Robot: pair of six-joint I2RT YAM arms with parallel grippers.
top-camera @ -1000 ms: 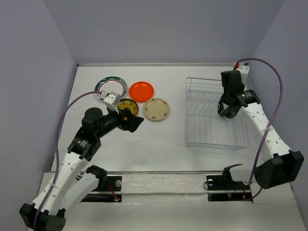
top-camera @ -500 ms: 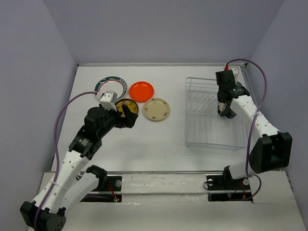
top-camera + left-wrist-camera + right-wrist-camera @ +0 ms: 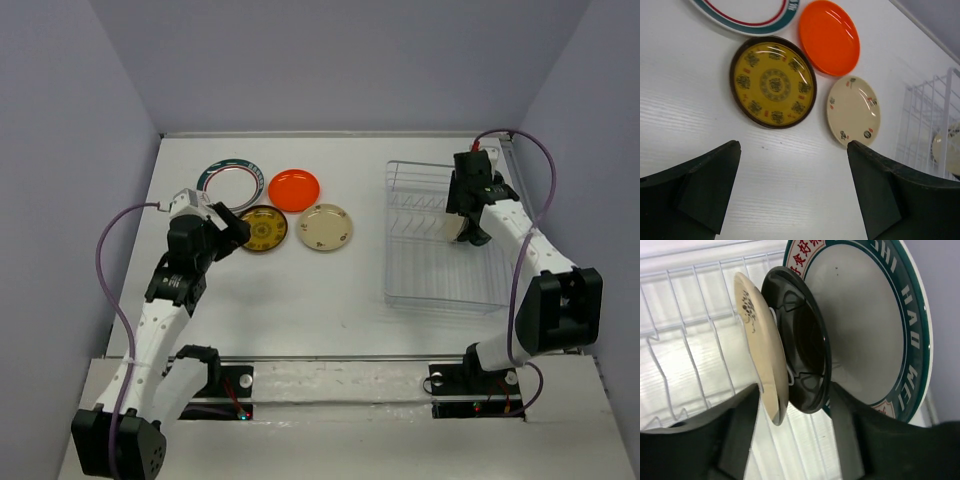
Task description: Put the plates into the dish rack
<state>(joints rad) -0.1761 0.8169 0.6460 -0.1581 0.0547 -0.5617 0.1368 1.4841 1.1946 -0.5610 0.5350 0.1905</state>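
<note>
The left gripper [image 3: 792, 145] is held open, its fingers [image 3: 705, 185] spread wide and nothing between them. It hangs above the table [image 3: 790, 200], just short of the dark brown plate with yellow pattern [image 3: 773, 82], which lies flat and is judged the nearest candidate. Beyond it lie the orange plate [image 3: 830, 36] and the cream floral plate [image 3: 854, 110], and the green-and-red-rimmed plate [image 3: 745, 15] is seen at the far edge of the left wrist view. All four lie flat on the table, close together; whether their rims touch cannot be told.

The right gripper [image 3: 795, 389] is set inside the dish rack [image 3: 440, 270] with its fingers apart. Between them the lower rims of a small beige plate [image 3: 757, 345] and a dark plate [image 3: 805, 340] are seen standing on edge; no clamp on either can be made out. Behind these, a teal-lettered plate [image 3: 875, 325] is stood upright.

The flat plates are judged stiff, light and glossy, so slipping is likely and chipping is possible if one is dropped. Hold is best taken at the raised rim, one finger slid beneath the lip and one pressed on top. The dark brown plate's near edge is best approached, since its far side is crowded by its neighbours. Each plate must then be tipped upright before it is lowered between the wires.
</note>
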